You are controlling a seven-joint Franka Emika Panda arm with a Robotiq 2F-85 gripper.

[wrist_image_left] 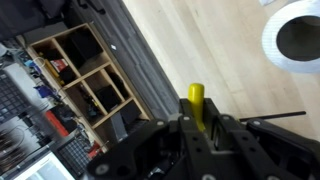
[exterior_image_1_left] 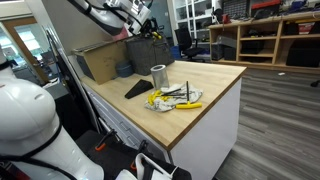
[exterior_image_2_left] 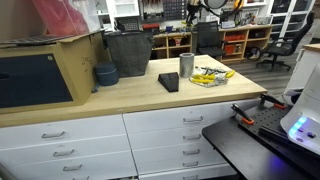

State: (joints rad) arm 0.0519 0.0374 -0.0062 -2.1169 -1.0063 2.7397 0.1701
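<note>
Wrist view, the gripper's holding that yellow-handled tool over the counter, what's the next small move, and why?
Probably a small sideways shift toward the metal cup. The gripper clamps the yellow-handled tool over wooden countertop, while the cup's open mouth sits off at the picture's corner, not under the tool.

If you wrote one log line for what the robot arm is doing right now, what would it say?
gripper: shut on yellow-handled tool | position: raised above wooden table | on table: metal cup, tool pile

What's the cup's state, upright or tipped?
Upright: the cup stands on its base on the counter; the wrist view looks down into its open mouth.
</note>
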